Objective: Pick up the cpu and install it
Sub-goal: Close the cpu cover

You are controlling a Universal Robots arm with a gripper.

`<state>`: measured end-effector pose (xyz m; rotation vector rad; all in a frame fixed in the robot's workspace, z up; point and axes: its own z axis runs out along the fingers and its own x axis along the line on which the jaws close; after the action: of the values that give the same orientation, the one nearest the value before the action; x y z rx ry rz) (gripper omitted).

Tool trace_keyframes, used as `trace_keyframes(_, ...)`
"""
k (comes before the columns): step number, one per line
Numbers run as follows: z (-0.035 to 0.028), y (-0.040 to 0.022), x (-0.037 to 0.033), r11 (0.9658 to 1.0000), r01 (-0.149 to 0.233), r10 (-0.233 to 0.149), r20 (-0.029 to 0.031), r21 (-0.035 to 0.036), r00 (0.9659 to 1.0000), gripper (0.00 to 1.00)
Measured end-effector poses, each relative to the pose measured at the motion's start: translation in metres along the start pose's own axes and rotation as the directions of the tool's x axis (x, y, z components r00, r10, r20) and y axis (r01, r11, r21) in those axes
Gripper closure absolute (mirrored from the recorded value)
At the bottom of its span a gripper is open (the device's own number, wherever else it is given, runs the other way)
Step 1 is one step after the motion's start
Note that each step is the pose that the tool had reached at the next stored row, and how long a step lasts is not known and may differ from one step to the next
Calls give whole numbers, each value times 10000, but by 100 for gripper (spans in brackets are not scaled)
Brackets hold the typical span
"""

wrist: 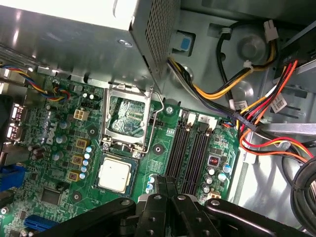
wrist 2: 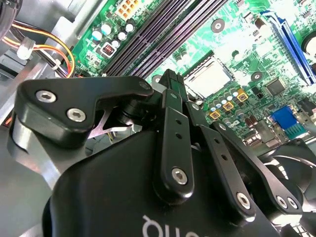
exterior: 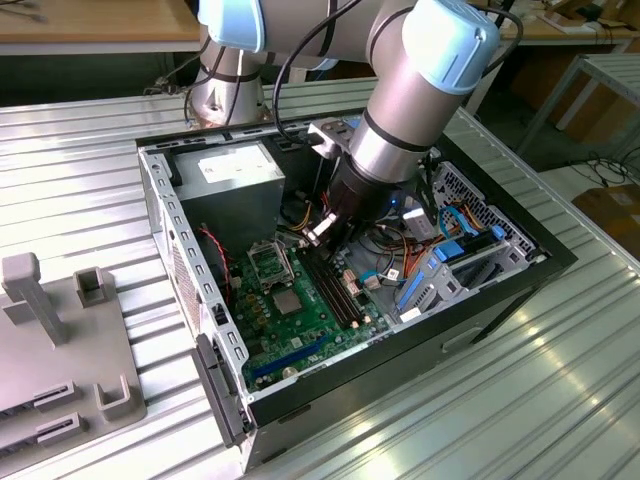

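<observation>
The cpu (exterior: 287, 301), a flat silvery square, lies level on the green motherboard (exterior: 300, 340) inside the open computer case. Just beside it is the socket's metal frame (exterior: 268, 262), hinged open. In both wrist views the cpu (wrist: 115, 176) (wrist 2: 208, 76) sits in its black surround, a short way off the fingertips. My gripper (exterior: 322, 235) hangs over the memory slots at the exterior view's right of the cpu. Its black fingers (wrist: 158, 190) are pressed together with nothing between them; the gripper (wrist: 165, 182) (wrist 2: 170, 79) is shut and apart from the cpu.
Long black memory slots (wrist: 190, 145) run right under the fingers. Bundled coloured cables (wrist: 256, 108) and the power supply box (exterior: 235, 175) crowd the case's back. Blue drive brackets (exterior: 440, 265) fill the exterior view's right. A grey fixture (exterior: 60, 330) stands on the ribbed metal table.
</observation>
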<state>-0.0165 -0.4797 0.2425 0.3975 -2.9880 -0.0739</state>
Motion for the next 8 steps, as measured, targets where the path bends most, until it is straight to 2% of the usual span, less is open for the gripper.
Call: trace_keyframes(8, 0, 0, 0, 10000, 1, -1, 0, 0, 10000, 89)
